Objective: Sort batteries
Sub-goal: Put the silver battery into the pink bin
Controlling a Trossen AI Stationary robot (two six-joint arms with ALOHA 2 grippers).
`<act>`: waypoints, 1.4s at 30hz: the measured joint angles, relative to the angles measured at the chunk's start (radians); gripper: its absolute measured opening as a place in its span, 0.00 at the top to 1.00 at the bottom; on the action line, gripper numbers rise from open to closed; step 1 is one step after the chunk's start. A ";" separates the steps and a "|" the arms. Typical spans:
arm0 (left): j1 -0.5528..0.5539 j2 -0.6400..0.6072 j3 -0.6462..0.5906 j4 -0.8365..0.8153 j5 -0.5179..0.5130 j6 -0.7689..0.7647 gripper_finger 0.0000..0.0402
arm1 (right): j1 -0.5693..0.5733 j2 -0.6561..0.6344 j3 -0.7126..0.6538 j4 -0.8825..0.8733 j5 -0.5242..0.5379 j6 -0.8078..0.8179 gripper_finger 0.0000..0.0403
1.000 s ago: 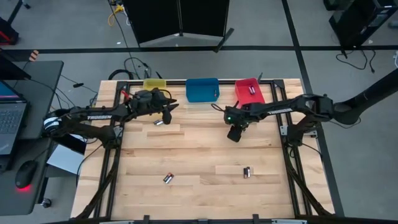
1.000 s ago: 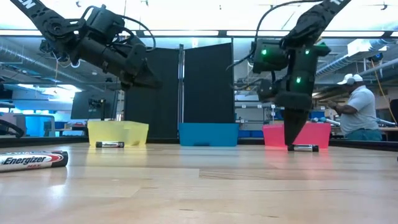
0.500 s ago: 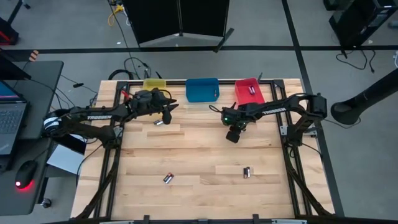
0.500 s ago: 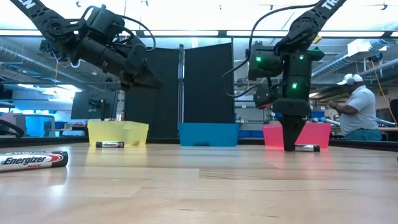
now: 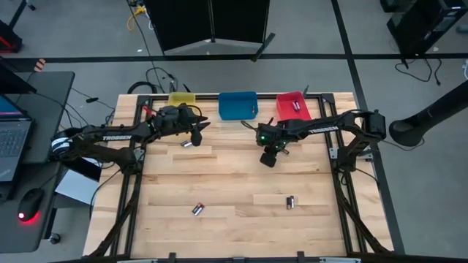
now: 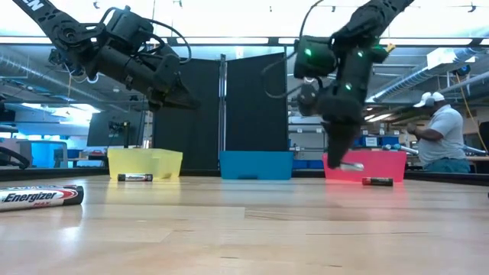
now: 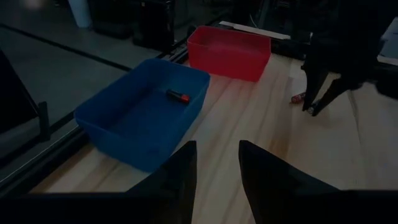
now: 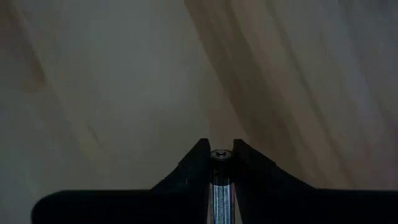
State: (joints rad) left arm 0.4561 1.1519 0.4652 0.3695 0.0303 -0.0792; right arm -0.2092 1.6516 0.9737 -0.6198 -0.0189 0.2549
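Note:
My right gripper [image 5: 268, 158] hangs over the far middle of the table, in front of the red bin [image 5: 292, 107], shut on a small silvery battery [image 6: 351, 165]. A red-ended battery [image 6: 377, 181] lies on the wood just beside it. My left gripper [image 5: 198, 132] waits open, raised in front of the yellow bin [image 5: 183, 98], with a battery [image 5: 187, 144] on the table below it. Four more batteries [image 5: 197, 209] [image 5: 290, 201] lie toward the near edge. One battery [image 7: 178, 96] rests in the blue bin [image 5: 238, 105], two [image 5: 295, 107] in the red bin. My right gripper pinches the silvery battery by its round sides between the two fingertips [image 8: 200, 155], coming steeply from above. One end with its small nub [image 8: 219, 154] shows between the tips. In the low view the battery sticks out sideways from the fingers, nearly level and lifted clear of the table.
The three bins stand in a row along the far edge. A large labelled battery [image 6: 38, 197] lies close to the low camera, and another [image 6: 134, 177] lies before the yellow bin. A person [image 6: 439, 134] sits beyond the table on the right. Bare wood fills the table's middle.
My right gripper has risen off the table and gone a little toward the left edge, tipping slightly. It has taken up the silvery battery, which now hangs clear of the wood. The red-ended battery has stayed where it lay.

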 joint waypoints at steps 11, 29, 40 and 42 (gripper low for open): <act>-0.013 0.000 0.000 -0.002 0.000 0.007 0.69 | -0.097 -0.001 0.255 -0.150 0.026 -0.070 0.86; -0.026 0.000 0.000 0.060 0.000 0.046 0.69 | -0.616 -0.002 0.254 -0.165 0.124 -0.067 0.86; -0.027 0.000 0.000 0.060 0.000 0.047 0.69 | -0.705 -0.002 0.078 0.001 0.118 -0.033 0.86; -0.027 0.000 0.000 0.060 0.000 0.048 0.69 | -0.717 -0.002 0.055 0.024 0.103 -0.021 0.86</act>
State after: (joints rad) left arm 0.4290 1.1519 0.4656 0.4290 0.0307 -0.0313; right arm -0.9264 1.6501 1.0283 -0.5962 0.0843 0.2337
